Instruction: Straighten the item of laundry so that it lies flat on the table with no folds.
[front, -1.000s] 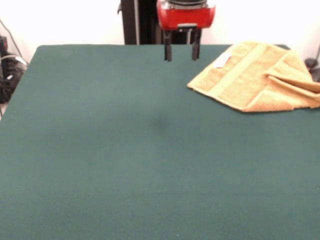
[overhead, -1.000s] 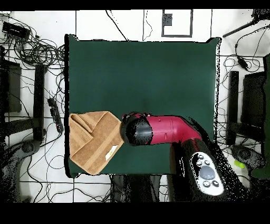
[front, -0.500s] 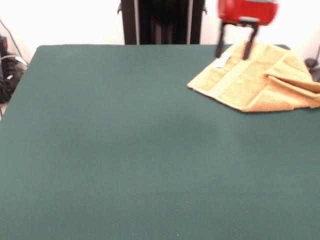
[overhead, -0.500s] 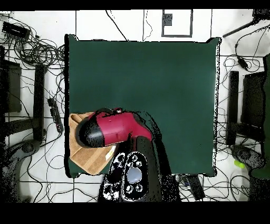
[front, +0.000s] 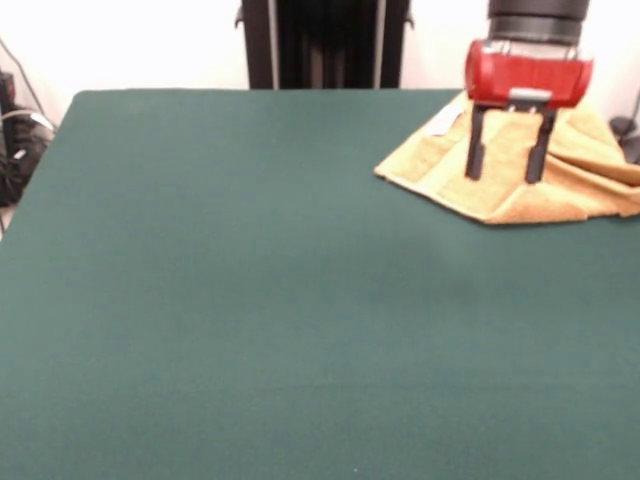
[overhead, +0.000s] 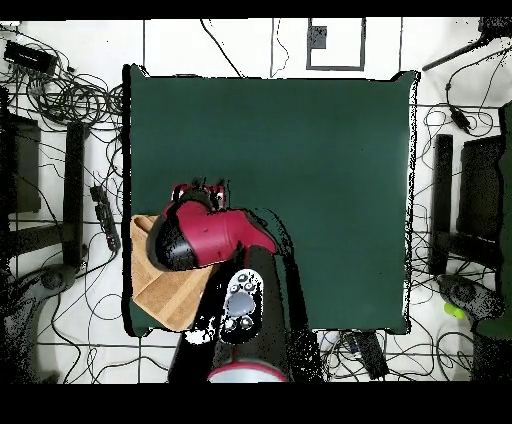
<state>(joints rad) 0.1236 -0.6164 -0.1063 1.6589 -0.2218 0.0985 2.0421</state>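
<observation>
Tool spread wide, empty, poised just in front of the folded towel at the tabletop's 2 o'clock corner in the front view; overhead, the arm hides the tool.

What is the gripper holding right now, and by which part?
Nothing. The gripper is open, its two fingers spread in front of the towel with no cloth pinched between them.

The gripper has moved sideways above the bare table, and is at about the same height, fingers apart, in front of the towel's near portion.
</observation>
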